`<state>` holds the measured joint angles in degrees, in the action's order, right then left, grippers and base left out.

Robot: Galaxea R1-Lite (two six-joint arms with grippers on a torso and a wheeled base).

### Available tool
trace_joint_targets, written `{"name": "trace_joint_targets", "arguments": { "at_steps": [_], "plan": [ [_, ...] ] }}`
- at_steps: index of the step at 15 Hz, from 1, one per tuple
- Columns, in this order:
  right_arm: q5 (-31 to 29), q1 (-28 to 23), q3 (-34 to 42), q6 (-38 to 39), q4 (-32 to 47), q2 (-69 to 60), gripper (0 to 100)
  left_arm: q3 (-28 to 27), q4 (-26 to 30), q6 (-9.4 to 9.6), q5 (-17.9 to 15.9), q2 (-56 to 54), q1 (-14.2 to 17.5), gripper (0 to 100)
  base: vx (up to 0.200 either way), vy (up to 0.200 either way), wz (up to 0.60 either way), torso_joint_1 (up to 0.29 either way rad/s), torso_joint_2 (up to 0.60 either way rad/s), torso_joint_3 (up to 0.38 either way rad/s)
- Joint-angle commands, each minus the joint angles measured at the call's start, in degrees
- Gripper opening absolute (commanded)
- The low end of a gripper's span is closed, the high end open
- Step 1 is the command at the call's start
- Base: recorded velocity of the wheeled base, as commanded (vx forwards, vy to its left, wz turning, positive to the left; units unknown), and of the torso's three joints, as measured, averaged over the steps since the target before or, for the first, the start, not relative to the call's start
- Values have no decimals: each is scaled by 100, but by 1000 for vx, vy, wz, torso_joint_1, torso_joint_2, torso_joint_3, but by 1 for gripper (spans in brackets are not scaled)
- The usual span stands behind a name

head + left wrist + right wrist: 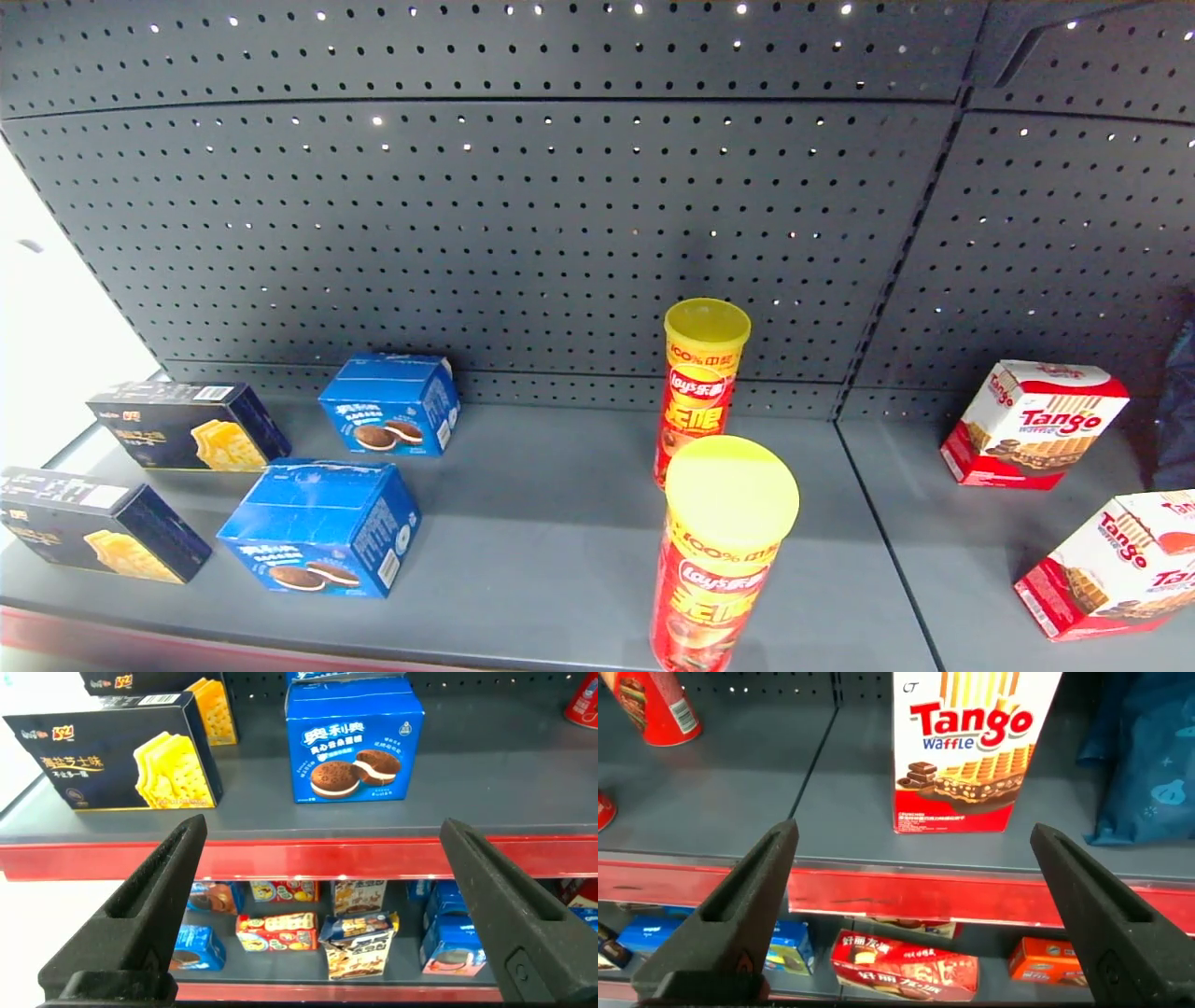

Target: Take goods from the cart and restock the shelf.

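Take the front chip can [724, 560], upright near the front edge of the shelf [560, 523], as your reference. Directly behind it, closer to the perforated back panel, stands the rear chip can [702, 387], also upright and apart from it. To the can's left lie two blue cookie boxes, one level with it [322, 527] and one farther back [392, 403]. Farther left again are two dark cracker boxes, front [98, 523] and rear [187, 425]. To the can's right, past the seam between shelf panels, sit two wafer boxes, one toward the back [1032, 425] and one at the front [1111, 565]. Your left gripper [324, 831] hangs in front of the shelf's red edge, left of the can. Its jaws are spread wide and hold nothing, and it faces a cookie box and a cracker box. Your right gripper [915, 833] hangs before the same red edge on the can's right. It is likewise released and empty and faces a wafer box, with a blue bag [1148, 756] just beside that box. More packaged goods [280, 933] sit on the lower shelf beneath.
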<state>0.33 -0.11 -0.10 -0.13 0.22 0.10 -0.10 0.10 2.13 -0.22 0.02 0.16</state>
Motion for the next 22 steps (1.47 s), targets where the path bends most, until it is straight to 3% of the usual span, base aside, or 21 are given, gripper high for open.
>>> {"name": "trace_joint_targets", "arguments": {
  "at_steps": [1,9,22],
  "plan": [
    [2,2,1,5,-4,-10,100,10,-1,-11,101,-2,2,100,0,0,0,0,0,0],
    [2,2,1,5,-4,-10,100,1,8,-29,-154,-2,2,100,-125,0,0,8,2,3],
    [2,2,1,5,4,-10,100,1,8,-11,-154,-2,2,100,0,0,-92,1,0,0]
  ]
}}
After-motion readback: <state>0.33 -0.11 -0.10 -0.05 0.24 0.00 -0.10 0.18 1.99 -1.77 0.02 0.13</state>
